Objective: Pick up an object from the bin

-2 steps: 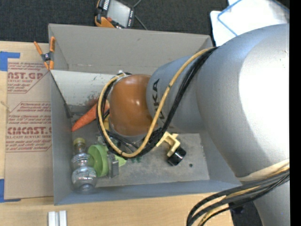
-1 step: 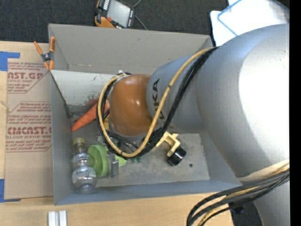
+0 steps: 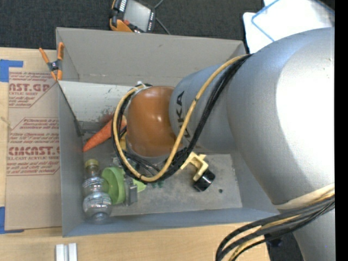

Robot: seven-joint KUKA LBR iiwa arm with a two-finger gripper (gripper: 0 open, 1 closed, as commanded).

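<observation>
Camera view: the pincer (image 3: 139,166) sits low over the middle of the bin's floor, tucked under the arm's orange cover (image 3: 149,121).
Pincer state: cannot tell how far open it is, nor whether it has hold of anything; the cover and the cables (image 3: 120,145) looped round it hide its tip.
Nearest thing: a green round piece (image 3: 114,182) lies just beside the pincer on its lower left, on the floor of the bin.
Next nearest: an orange carrot (image 3: 98,138) lies to the pincer's left, slanting up along the sloped left wall, its thick end running in behind the cover.
Bottle: 1 clear bottle (image 3: 95,199) lies along the left wall, touching the green round piece.
Other side: 1 yellow and black piece (image 3: 200,174) lies on the floor on the far side of the pincer, apart from the other 3 things.
Bin: grey metal bin (image 3: 152,50), floor scuffed.
Arm: the grey arm (image 3: 261,107) reaches in from the right.
</observation>
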